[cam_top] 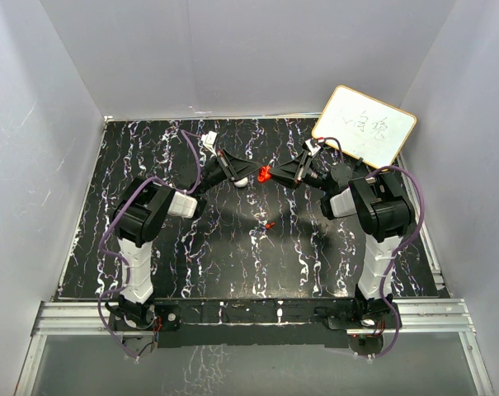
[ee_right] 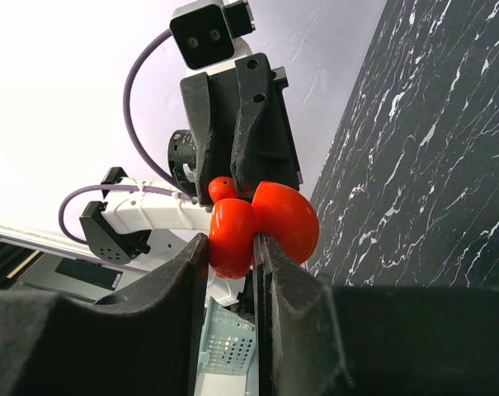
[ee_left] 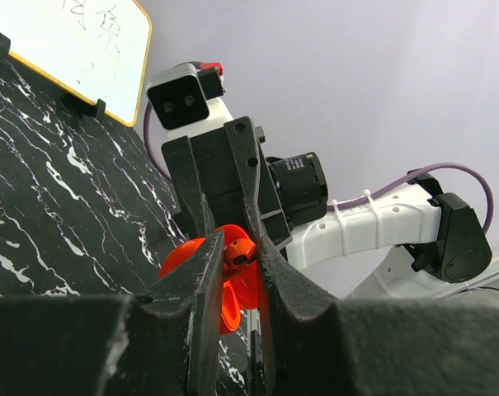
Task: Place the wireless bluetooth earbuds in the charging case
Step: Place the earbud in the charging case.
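Note:
Both grippers meet above the middle of the table. My right gripper (cam_top: 277, 172) (ee_right: 231, 246) is shut on the charging case (cam_top: 265, 174) (ee_right: 233, 235), a glossy red puck with its lid (ee_right: 289, 219) hinged open. My left gripper (cam_top: 251, 176) (ee_left: 239, 247) is shut on one tiny red earbud (ee_left: 239, 252) (ee_right: 222, 188) and holds it right at the open case (ee_left: 226, 301). A second earbud (cam_top: 270, 223) lies on the black marbled table (cam_top: 191, 247), nearer me than the grippers.
A white board with a yellow rim (cam_top: 364, 125) (ee_left: 76, 49) leans at the back right corner. White walls enclose the table on three sides. A pale blue mesh basket (ee_right: 228, 346) shows low in the right wrist view.

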Available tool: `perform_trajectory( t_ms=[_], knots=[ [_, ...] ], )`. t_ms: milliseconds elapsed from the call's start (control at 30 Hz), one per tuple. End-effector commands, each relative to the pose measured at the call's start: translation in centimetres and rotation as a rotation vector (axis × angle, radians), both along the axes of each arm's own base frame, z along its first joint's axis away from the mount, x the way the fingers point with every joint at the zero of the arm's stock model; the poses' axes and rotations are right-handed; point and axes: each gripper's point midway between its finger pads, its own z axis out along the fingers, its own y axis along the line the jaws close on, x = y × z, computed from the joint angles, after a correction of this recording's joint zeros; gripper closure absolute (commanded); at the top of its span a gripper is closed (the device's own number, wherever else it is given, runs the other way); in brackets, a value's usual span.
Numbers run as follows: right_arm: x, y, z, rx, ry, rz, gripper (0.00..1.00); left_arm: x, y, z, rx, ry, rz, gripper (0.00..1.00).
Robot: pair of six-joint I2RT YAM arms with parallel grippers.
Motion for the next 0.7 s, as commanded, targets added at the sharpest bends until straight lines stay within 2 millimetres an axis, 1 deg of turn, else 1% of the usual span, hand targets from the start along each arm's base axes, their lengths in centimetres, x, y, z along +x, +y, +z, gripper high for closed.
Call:
perform_trajectory(
  t_ms=[0,333,400,667],
  knots=[
    [-2.79,-0.39,6.12,0.077,-0.398,-0.002,1.00,-1.50,1.03,6.23,-0.105,-0.244,0.011,1.00],
    [-2.91,-0.40,6.42,0.081,-0.402,0.000,1.00,-1.59,1.07,6.00,-0.102,-0.238,0.011,1.00],
    [-2.87,-0.44,6.43,0.081,-0.400,-0.001,1.00,-1.62,1.12,6.00,-0.100,-0.238,0.014,0.96],
    [-2.93,-0.44,6.71,0.085,-0.403,-0.001,1.00,-1.73,1.24,5.95,-0.096,-0.241,0.017,0.91]
  ],
)
